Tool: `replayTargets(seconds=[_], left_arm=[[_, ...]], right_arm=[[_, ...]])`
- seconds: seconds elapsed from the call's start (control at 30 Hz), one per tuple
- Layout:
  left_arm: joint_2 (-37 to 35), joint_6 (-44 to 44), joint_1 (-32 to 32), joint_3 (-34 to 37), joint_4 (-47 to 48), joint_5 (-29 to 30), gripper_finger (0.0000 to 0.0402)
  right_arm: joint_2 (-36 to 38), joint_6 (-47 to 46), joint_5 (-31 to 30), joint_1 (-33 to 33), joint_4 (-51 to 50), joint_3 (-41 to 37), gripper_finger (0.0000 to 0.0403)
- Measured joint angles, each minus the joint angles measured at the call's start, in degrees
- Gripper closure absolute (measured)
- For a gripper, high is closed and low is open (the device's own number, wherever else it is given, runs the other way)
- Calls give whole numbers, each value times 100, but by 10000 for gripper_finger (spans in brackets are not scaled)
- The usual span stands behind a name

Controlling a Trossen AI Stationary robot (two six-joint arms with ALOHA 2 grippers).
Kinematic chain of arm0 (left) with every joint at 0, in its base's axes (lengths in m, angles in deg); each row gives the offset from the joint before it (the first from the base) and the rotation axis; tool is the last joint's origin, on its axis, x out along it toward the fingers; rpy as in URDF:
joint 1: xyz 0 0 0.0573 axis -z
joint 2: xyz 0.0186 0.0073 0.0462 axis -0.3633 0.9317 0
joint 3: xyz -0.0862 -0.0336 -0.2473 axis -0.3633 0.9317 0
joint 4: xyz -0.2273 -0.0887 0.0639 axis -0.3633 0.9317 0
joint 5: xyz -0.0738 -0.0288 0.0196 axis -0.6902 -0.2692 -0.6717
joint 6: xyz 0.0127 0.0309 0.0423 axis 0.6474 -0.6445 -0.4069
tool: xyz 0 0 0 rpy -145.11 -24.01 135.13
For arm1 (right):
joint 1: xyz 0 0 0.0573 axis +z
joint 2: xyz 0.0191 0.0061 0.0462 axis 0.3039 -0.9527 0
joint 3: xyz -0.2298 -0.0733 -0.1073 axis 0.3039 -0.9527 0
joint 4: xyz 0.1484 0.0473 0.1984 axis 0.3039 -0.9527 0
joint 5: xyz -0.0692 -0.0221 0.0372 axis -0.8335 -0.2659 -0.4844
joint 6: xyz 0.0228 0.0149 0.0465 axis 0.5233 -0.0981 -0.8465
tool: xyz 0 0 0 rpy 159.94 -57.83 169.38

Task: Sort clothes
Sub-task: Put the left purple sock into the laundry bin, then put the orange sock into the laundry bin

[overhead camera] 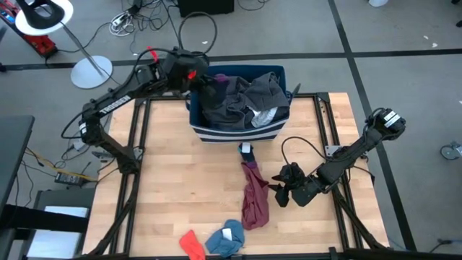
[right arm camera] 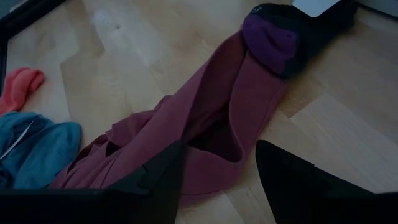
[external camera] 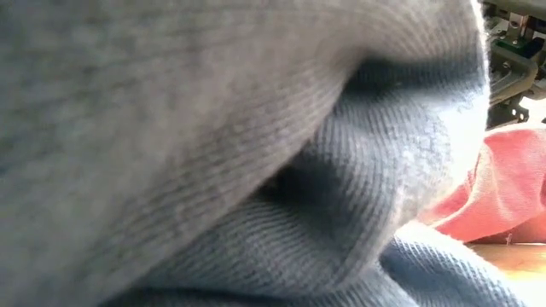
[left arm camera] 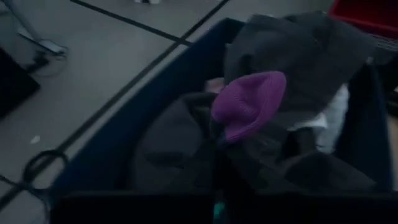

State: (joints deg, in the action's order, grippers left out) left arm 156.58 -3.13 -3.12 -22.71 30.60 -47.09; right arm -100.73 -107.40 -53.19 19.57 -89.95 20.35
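Observation:
A blue bin with white stripes (overhead camera: pixel 238 133) stands at the table's far edge, heaped with dark grey clothes (overhead camera: pixel 249 97). My left gripper (overhead camera: pixel 204 85) hovers over the bin's left part. In the left wrist view a purple sock-sized piece (left arm camera: pixel 249 102) shows above the dark heap; whether it is held, I cannot tell. A maroon garment (overhead camera: pixel 253 195) lies stretched on the wood, with a black and purple sock (right arm camera: pixel 280 37) at its far end. My right gripper (overhead camera: pixel 278 189) stands open just right of the maroon garment (right arm camera: pixel 205 106), touching nothing.
A bright blue garment (overhead camera: pixel 225 238) and an orange-red piece (overhead camera: pixel 191 244) lie at the table's near edge. The blue garment's fabric (external camera: pixel 256 153) fills the low view, with the orange-red piece (external camera: pixel 503 196) to its right. Bare wood (overhead camera: pixel 173 180) lies left of the maroon garment.

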Motion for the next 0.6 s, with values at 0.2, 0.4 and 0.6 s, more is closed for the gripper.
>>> replayTargets(seconds=[0.2,0.4,0.6], left_arm=[[31,-421,-37,0,-37,420,336],[48,-442,-35,0,-40,425,277],[46,271,-24,0,-31,144,265]], right_arm=[[0,10,0,0,-24,0,204],[0,10,2,-1,-102,0,204],[0,8,2,-1,-103,0,204]])
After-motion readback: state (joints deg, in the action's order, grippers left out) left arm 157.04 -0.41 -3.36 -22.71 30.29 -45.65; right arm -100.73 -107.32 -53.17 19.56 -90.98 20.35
